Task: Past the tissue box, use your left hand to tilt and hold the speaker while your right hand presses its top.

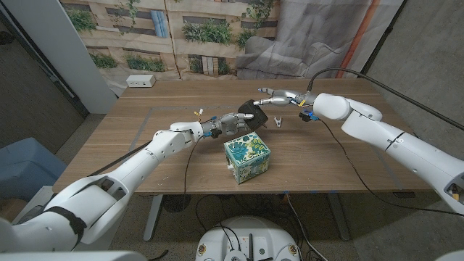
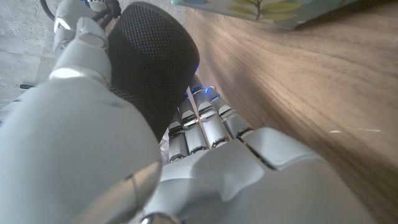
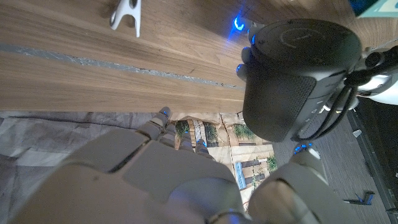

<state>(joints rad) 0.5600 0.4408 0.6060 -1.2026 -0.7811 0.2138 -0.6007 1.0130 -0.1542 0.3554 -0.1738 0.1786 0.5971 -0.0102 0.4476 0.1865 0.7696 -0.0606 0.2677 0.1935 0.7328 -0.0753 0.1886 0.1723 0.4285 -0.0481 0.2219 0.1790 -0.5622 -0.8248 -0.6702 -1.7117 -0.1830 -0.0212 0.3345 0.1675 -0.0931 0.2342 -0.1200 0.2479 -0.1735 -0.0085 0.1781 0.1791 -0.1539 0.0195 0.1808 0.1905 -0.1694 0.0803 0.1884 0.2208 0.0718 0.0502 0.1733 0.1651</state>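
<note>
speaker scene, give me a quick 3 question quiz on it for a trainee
1. True or false: the left hand grips the speaker.
2. What lies on the table nearest the robot? A) tissue box B) white clip C) white power strip
3. Fill in: in the right wrist view, the right hand hangs near the speaker's top, but contact ____ be confirmed.

Key: 1 true; 2 A; 3 cannot.
</note>
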